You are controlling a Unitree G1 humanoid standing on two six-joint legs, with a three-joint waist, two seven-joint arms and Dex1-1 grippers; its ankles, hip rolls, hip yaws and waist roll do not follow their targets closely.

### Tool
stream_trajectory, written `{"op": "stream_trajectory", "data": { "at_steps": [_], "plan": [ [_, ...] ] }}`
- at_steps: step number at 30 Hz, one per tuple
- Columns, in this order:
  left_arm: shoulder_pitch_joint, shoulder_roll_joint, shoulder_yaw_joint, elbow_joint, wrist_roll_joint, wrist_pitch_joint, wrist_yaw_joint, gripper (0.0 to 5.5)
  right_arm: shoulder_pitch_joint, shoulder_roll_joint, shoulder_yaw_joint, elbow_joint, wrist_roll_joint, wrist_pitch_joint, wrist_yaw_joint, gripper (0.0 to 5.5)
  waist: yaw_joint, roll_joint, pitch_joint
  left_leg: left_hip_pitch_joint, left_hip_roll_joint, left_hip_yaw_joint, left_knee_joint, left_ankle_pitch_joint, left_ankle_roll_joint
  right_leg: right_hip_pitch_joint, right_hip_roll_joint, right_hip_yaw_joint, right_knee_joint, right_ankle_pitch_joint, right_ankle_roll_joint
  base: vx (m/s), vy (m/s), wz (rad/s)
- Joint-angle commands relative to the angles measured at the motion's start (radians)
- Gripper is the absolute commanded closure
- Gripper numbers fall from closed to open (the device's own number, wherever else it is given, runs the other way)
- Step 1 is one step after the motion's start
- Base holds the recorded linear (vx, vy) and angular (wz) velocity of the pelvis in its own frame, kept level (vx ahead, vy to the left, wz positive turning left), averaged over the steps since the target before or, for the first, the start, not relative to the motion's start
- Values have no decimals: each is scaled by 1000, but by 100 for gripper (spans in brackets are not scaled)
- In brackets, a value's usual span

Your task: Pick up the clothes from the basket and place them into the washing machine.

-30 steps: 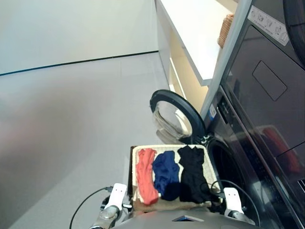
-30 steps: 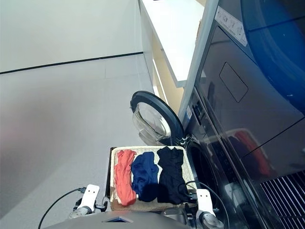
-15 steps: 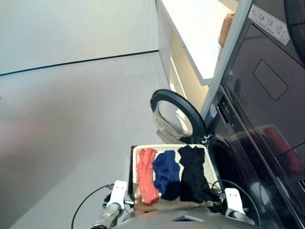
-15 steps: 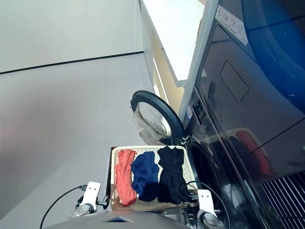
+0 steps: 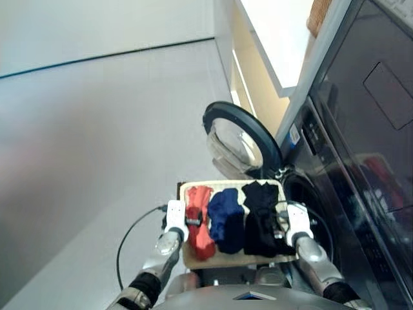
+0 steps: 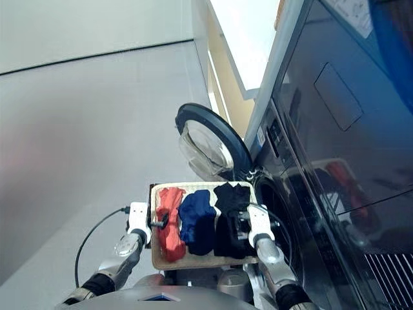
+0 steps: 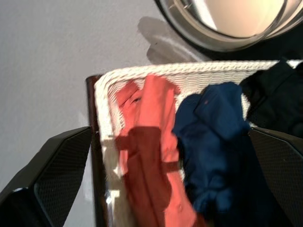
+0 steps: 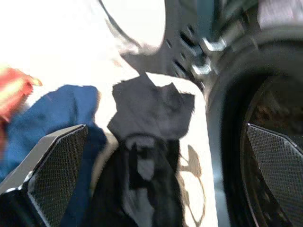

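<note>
We hover both spread grippers, left gripper [image 7: 165, 156] and right gripper [image 8: 156, 161], over the basket [image 5: 193, 188]; next, grasp one garment.

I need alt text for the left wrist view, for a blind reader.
An orange-red garment and a navy blue garment lie side by side in a cream-white wicker basket, framed by the left gripper's open jaws. The washing machine door stands beyond.
</note>
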Motion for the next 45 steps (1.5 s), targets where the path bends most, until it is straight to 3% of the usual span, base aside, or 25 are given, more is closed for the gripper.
{"op": "stream_trajectory", "data": {
  "at_steps": [1, 3, 9, 15, 17, 35, 45],
  "plan": [
    [-131, 4, -13, -1, -22, -38, 53, 0, -80, -10, 25, -163, 50, -78, -36, 0, -3, -76, 72, -64, 6, -9, 121, -44, -22, -131, -27, 61, 70, 60, 36, -97, -39, 9],
    [-162, 2, -15, -5, -20, -41, 85, 0, -105, -16, 33, -229, 53, -91, -49, 0, -5, -83, 92, -104, 9, -9, 151, -52, -21, -183, -23, 74, 109, 56, 32, -108, -31, -49],
    [-265, 3, 9, -10, -39, -55, 197, 0, -221, -23, 65, -409, 24, -117, -119, 0, -12, -110, 155, -287, 22, -36, 308, -100, -9, -404, 14, 119, 297, 26, 25, -146, -37, -177],
    [-377, 24, 55, 47, 57, -31, 309, 0, -288, -30, 78, -561, -20, -137, -178, 0, -39, -117, 199, -448, 44, -51, 427, -127, -15, -555, 23, 119, 398, 0, 23, -74, -40, 30],
    [-403, 24, 76, 63, 45, -30, 338, 0, -294, -36, 76, -612, -17, -144, -179, 0, -43, -120, 210, -487, 48, -53, 447, -132, -17, -597, 26, 121, 418, -2, 22, -54, -35, 31],
    [-626, 80, 209, 304, -68, -30, 385, 0, -356, -48, 81, -705, 3, -184, -200, 0, -79, -142, 258, -696, 75, -72, 542, -144, -34, -806, 47, 122, 505, -13, 9, -6, -3, 0],
    [-708, 115, 271, 401, -120, -41, 419, 0, -354, -73, 91, -714, 11, -201, -199, 0, -91, -154, 254, -749, 71, -87, 542, -134, -33, -852, 50, 128, 494, 7, 15, 0, 0, 0]
  ]
}}
